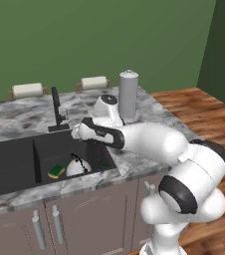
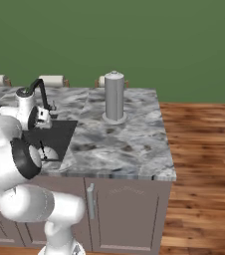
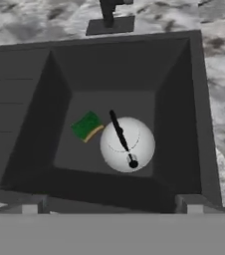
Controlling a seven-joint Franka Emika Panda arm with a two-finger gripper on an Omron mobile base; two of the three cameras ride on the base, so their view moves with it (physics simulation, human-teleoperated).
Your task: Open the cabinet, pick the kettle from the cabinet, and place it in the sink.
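Note:
The white-silver kettle (image 3: 128, 144) stands upright on the floor of the black sink (image 3: 59, 74), its black handle on top. It also shows in the left base view as the kettle (image 1: 78, 167) at the basin's right end. My gripper (image 3: 112, 205) hangs above the basin, apart from the kettle, jaws open with nothing between them. In the left base view the gripper (image 1: 76, 133) hovers over the sink (image 1: 10, 164). Below the counter, the mauve-brown cabinet (image 1: 84, 214) has both doors shut.
A green and yellow sponge (image 3: 87, 126) lies beside the kettle. The black faucet (image 1: 58, 112) rises behind the basin. A tall grey canister (image 1: 128, 94) stands on the counter to the right, and three paper towel rolls (image 1: 27, 90) sit at the back.

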